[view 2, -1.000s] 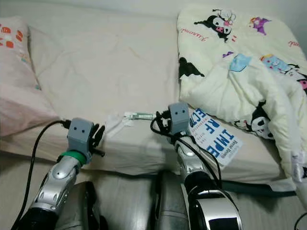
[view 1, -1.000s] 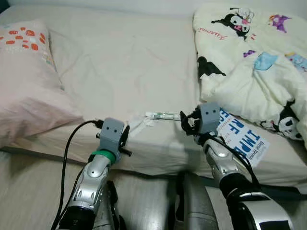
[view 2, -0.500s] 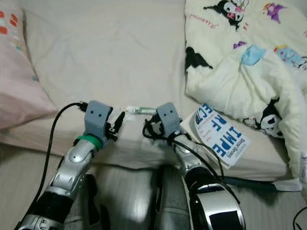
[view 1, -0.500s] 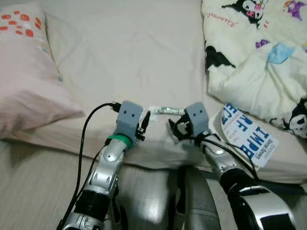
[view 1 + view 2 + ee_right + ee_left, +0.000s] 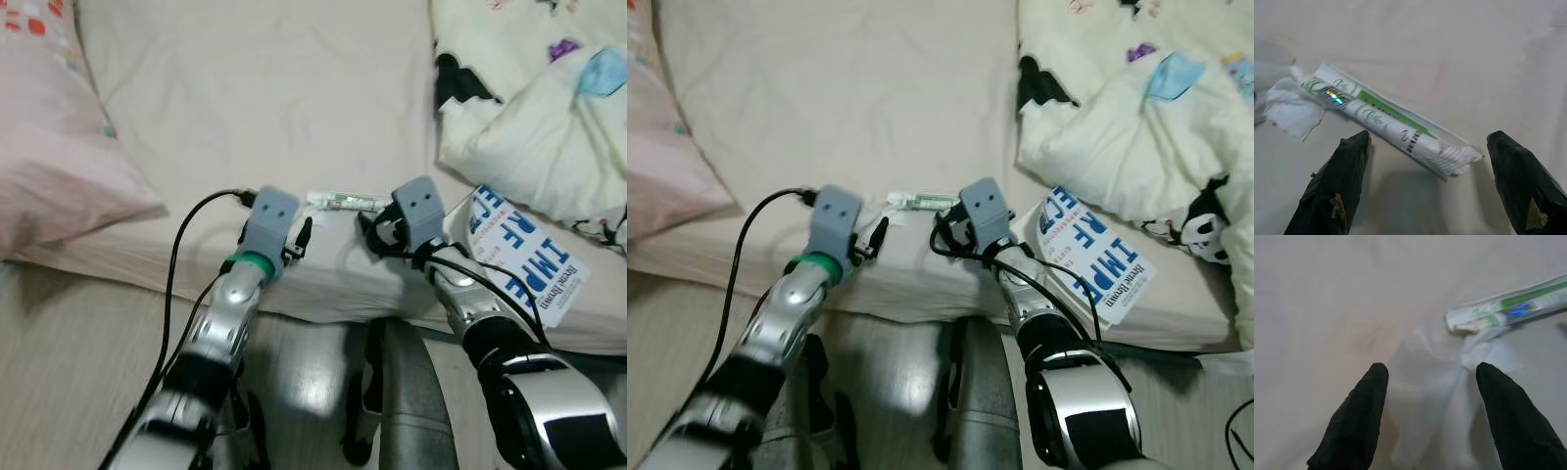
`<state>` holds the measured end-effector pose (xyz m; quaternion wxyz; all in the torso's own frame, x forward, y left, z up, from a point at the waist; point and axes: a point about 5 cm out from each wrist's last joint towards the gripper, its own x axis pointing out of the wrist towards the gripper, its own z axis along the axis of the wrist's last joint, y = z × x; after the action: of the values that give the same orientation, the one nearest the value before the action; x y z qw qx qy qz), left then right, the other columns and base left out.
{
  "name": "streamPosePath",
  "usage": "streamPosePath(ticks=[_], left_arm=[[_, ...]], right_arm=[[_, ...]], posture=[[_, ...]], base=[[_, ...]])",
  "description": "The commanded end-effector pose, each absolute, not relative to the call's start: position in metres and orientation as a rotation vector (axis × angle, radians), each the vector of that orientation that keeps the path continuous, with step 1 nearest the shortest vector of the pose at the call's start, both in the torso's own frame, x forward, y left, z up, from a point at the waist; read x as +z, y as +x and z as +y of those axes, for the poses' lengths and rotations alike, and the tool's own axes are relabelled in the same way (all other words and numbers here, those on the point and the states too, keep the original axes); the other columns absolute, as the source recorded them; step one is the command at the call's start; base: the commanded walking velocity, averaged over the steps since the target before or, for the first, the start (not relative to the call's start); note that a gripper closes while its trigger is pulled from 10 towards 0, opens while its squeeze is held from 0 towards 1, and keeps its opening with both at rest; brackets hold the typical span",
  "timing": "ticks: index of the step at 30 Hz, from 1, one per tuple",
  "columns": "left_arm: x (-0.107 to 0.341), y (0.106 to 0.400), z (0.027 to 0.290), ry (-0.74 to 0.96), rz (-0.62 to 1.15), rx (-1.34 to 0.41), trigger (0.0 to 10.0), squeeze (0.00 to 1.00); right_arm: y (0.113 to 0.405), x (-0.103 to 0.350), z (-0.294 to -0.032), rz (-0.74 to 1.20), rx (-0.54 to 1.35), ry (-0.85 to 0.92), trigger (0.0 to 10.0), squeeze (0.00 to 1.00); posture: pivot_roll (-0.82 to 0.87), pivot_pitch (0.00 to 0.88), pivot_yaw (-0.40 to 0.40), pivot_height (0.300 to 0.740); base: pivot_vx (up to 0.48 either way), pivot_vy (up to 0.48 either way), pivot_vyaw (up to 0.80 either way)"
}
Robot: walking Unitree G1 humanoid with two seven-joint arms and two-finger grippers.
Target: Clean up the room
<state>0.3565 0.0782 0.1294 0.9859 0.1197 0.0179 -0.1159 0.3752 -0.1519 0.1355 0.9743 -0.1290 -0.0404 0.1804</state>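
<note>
A white and green tube lies on the cream bed sheet near the bed's front edge, with a crumpled white tissue at its left end. My left gripper is open just in front of the tissue, a finger on each side of it. My right gripper is open right in front of the tube, its fingers spread less than the tube's length apart. In the eye views both grippers sit at the mattress edge by the tube.
A pink pillow lies at the left of the bed. A cartoon-print duvet is bunched at the right, with a white and blue book beside my right arm. Pale wood floor runs below the mattress edge.
The camera has moved closer to the bed. My left gripper has swung right to the tissue, and both grippers now stand nearer the tube.
</note>
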Motion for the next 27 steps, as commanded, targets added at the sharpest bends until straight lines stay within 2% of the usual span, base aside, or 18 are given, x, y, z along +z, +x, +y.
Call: streamPosePath(ticks=[1,6,7,21,27], left_arm=[[0.111,0.352,0.078,0.263,0.101,-0.234,10.0,0.00],[0.106,0.359,0.074,0.279,0.158,-0.222,10.0,0.00],[0.106,0.361,0.075,0.282,0.165,-0.210,0.2,0.00],[0.109,0.356,0.085,0.265,0.091,-0.212,0.0,0.00],[0.118,0.337,0.093,0.210,0.029,-0.228,0.0,0.00]], right_arm=[[0.370,0.128,-0.154,-0.073,0.361,-0.233,10.0,0.00],[0.365,0.130,-0.152,-0.136,0.357,-0.184,10.0,0.00],[0.363,0.131,-0.152,-0.150,0.353,-0.172,10.0,0.00],[0.363,0.133,-0.163,-0.143,0.324,-0.148,10.0,0.00],[0.362,0.131,-0.163,-0.121,0.348,-0.157,10.0,0.00]], posture=[[-0.06,0.387,0.049,0.565],[-0.08,0.392,0.055,0.565],[-0.08,0.392,0.059,0.565],[-0.06,0.379,0.057,0.565],[-0.03,0.380,0.047,0.565]], base=[[0.000,0.000,0.00],[0.000,0.000,0.00],[0.000,0.000,0.00],[0.000,0.000,0.00],[0.000,0.000,0.00]])
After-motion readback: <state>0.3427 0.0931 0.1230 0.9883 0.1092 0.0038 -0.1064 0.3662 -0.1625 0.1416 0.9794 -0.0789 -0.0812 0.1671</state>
